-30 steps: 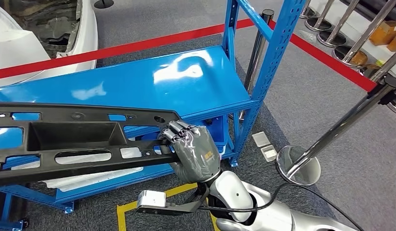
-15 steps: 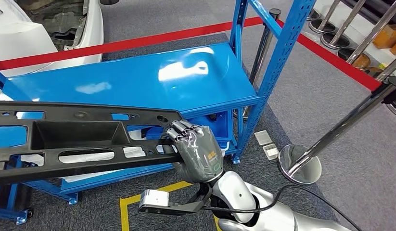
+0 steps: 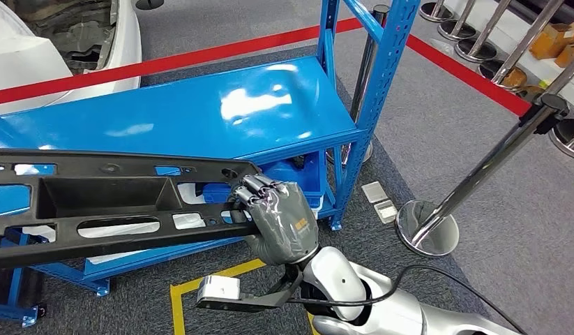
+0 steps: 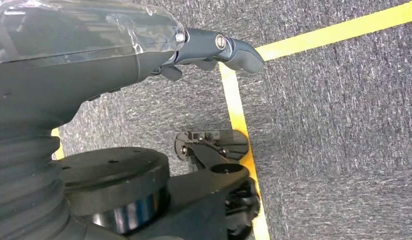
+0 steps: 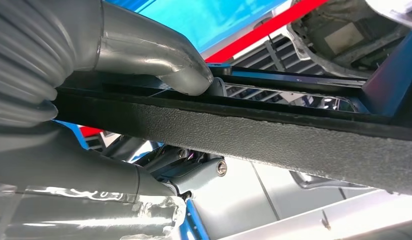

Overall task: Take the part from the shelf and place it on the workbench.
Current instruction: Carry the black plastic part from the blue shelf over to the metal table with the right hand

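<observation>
**Right hand carries the long black part beside the blue shelf**

The right hand (image 3: 280, 222) grips one end of the long black part (image 3: 109, 202), its dark fingers (image 3: 259, 187) curled over the part's upper edge and the palm under the lower rail. In the right wrist view the thick grey thumb (image 5: 158, 55) presses down on the part's textured black edge (image 5: 254, 135), with the other fingers under it. From the hand the part runs away toward the robot's left, held in the air above the grey carpet and in front of the blue shelf (image 3: 200, 112), crossing over the shelf's lower level. Beyond the hand, on the far side of the shelf, a red barrier belt runs above the floor. To the hand's right stands a chrome post (image 3: 472, 178) on a round base.

The left hand (image 4: 93, 55) hangs over grey carpet and a yellow floor line (image 4: 239, 115). One finger points out straight; whether the rest are spread or curled I cannot tell.
</observation>
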Robot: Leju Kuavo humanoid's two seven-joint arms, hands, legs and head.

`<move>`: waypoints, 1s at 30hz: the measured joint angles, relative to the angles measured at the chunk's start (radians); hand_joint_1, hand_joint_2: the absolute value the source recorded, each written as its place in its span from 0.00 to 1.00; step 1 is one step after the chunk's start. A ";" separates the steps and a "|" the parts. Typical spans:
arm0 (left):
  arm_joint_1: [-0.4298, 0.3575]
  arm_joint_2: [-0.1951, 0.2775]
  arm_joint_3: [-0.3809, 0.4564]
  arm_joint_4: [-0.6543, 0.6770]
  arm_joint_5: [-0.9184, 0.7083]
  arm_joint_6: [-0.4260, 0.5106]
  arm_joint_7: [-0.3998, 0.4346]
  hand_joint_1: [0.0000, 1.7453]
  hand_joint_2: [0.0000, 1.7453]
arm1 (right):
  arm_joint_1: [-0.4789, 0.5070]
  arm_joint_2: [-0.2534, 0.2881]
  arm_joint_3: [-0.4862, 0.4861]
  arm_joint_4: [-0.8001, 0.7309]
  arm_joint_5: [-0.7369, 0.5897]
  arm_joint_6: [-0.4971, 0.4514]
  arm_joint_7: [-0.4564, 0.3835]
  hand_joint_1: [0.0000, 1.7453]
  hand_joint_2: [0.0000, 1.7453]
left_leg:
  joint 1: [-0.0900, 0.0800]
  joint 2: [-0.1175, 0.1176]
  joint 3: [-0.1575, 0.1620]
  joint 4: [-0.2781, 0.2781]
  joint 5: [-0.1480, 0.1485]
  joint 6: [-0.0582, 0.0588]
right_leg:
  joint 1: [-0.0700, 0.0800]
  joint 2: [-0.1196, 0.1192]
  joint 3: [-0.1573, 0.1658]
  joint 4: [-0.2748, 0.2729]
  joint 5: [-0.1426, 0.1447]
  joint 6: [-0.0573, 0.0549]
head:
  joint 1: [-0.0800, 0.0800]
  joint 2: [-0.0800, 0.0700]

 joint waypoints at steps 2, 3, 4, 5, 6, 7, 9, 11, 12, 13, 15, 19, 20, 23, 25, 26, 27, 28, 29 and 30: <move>0.001 0.000 0.000 0.000 0.000 0.000 0.000 0.00 1.00 | 0.000 0.000 0.000 0.000 0.000 0.000 0.000 1.00 1.00 | -0.004 -0.001 0.004 -0.023 0.002 0.011 | 0.003 0.000 -0.009 0.004 0.006 0.012 | 0.001 0.000; 0.002 0.000 0.000 0.000 0.000 0.000 0.000 0.00 1.00 | 0.000 0.000 0.000 0.000 0.000 0.000 0.000 1.00 1.00 | -0.003 -0.001 0.000 -0.025 0.004 0.018 | 0.003 0.000 -0.011 0.004 0.009 0.018 | 0.001 0.000; 0.002 0.000 0.000 0.000 0.001 0.000 0.000 0.00 1.00 | 0.000 0.000 0.000 0.000 0.000 0.000 0.000 1.00 1.00 | -0.002 0.001 -0.002 -0.028 0.010 0.026 | 0.002 0.001 -0.014 0.008 0.003 0.023 | 0.001 0.000; 0.001 0.000 0.000 0.000 0.001 0.000 0.000 0.00 1.00 | -0.001 0.000 0.000 0.000 0.000 0.000 0.000 1.00 1.00 | 0.000 0.002 -0.005 -0.032 0.015 0.034 | 0.002 0.001 -0.021 0.026 -0.014 0.027 | 0.003 0.000; 0.000 0.000 0.000 0.000 0.001 0.000 0.000 0.00 1.00 | -0.001 0.000 0.000 0.000 0.000 0.000 0.000 1.00 1.00 | 0.002 0.004 -0.008 -0.036 0.021 0.042 | 0.001 0.002 -0.034 0.062 -0.043 0.031 | 0.006 0.000; -0.001 0.000 0.000 0.000 0.001 0.000 0.000 0.00 1.00 | -0.001 0.000 0.000 0.000 0.000 0.000 0.000 1.00 1.00 | 0.002 0.005 -0.012 -0.036 0.026 0.047 | -0.001 0.003 -0.054 0.116 -0.082 0.035 | 0.009 0.000; 0.000 0.000 0.000 0.000 0.001 0.000 0.000 0.00 1.00 | 0.001 0.000 0.000 0.000 0.000 0.000 0.000 1.00 1.00 | 0.000 0.007 -0.024 -0.035 0.034 0.052 | -0.002 0.004 -0.094 0.236 -0.145 0.040 | 0.012 0.000; 0.001 0.000 0.000 0.000 0.001 0.000 0.000 0.00 1.00 | 0.002 0.000 0.000 0.000 0.000 0.000 0.000 1.00 1.00 | -0.001 0.007 -0.034 -0.032 0.040 0.051 | -0.003 0.004 -0.086 0.258 -0.143 0.041 | 0.013 0.000; 0.001 0.000 0.000 0.000 0.001 -0.001 0.000 0.00 1.00 | 0.002 0.000 0.000 0.000 0.000 0.000 0.000 1.00 1.00 | -0.001 0.007 -0.038 -0.029 0.042 0.049 | -0.004 0.004 -0.055 0.213 -0.117 0.039 | 0.014 0.000; 0.001 0.000 0.000 0.000 0.001 -0.001 0.000 0.00 1.00 | 0.002 0.000 0.000 0.000 0.000 0.000 0.000 1.00 1.00 | -0.001 0.006 -0.041 -0.027 0.043 0.048 | -0.004 0.003 -0.014 0.143 -0.087 0.037 | 0.016 0.000; 0.000 0.000 0.000 0.000 0.000 -0.003 0.000 0.00 1.00 | 0.001 0.000 0.000 0.000 0.000 0.000 0.000 1.00 1.00 | -0.004 0.006 -0.049 -0.019 0.047 0.039 | -0.001 0.004 0.046 0.027 -0.052 0.032 | 0.018 0.000; 0.003 0.000 0.000 0.000 -0.001 -0.007 0.011 0.00 1.00 | 0.002 0.000 0.000 0.000 -0.001 -0.002 0.000 1.00 1.00 | -0.004 0.005 -0.063 -0.014 0.058 0.013 | 0.002 0.007 0.045 -0.006 -0.039 0.012 | 0.019 0.000; 0.004 0.001 0.000 0.000 -0.001 -0.008 0.017 0.00 1.00 | 0.002 0.000 0.000 0.000 -0.002 -0.003 0.000 1.00 1.00 | -0.003 0.005 -0.066 -0.007 0.051 0.007 | 0.001 0.006 0.042 -0.009 -0.033 0.005 | 0.019 0.000; 0.009 0.007 -0.001 -0.006 -0.001 0.004 0.045 0.00 1.00 | 0.001 0.000 0.000 0.000 -0.006 -0.007 0.000 1.00 1.00 | 0.000 0.004 -0.110 0.118 -0.044 -0.008 | -0.001 0.001 0.029 -0.014 -0.016 -0.013 | 0.010 0.000; 0.018 0.017 -0.005 -0.018 -0.001 0.020 0.065 0.00 1.00 | 0.002 -0.001 0.000 0.000 -0.010 -0.012 0.001 1.00 1.00 | 0.001 0.004 -0.145 0.234 -0.103 -0.013 | 0.000 -0.001 0.017 -0.011 -0.009 -0.017 | 0.007 0.000; 0.023 0.023 -0.006 -0.025 -0.001 0.029 0.074 0.00 1.00 | 0.002 -0.001 0.000 0.000 -0.012 -0.014 0.002 1.00 1.00 | 0.001 0.004 -0.146 0.256 -0.109 -0.013 | 0.001 -0.001 0.011 -0.009 -0.006 -0.017 | 0.007 0.000; 0.026 0.028 -0.007 -0.032 -0.001 0.036 0.082 0.00 1.00 | 0.002 -0.001 0.000 0.000 -0.013 -0.015 0.003 1.00 1.00 | 0.001 0.004 -0.124 0.234 -0.094 -0.012 | 0.001 0.000 0.006 -0.007 -0.003 -0.016 | 0.006 0.000; 0.029 0.033 -0.008 -0.040 -0.001 0.043 0.088 0.00 1.00 | 0.002 -0.001 0.000 0.000 -0.014 -0.016 0.004 1.00 1.00 | 0.001 0.004 -0.086 0.176 -0.066 -0.008 | 0.001 0.000 0.003 -0.005 -0.002 -0.014 | 0.006 0.000; 0.030 0.038 -0.008 -0.047 -0.001 0.047 0.092 0.00 1.00 | 0.002 -0.001 0.000 0.000 -0.015 -0.017 0.004 1.00 1.00 | 0.001 0.003 -0.043 0.102 -0.041 -0.003 | 0.001 0.000 0.000 -0.002 0.000 -0.013 | 0.006 0.000; 0.031 0.043 -0.008 -0.054 -0.001 0.051 0.095 0.00 1.00 | 0.002 -0.001 0.000 0.000 -0.015 -0.018 0.005 1.00 1.00 | -0.001 0.002 -0.006 0.033 -0.020 0.002 | 0.003 0.000 -0.003 0.001 0.001 -0.010 | 0.006 0.000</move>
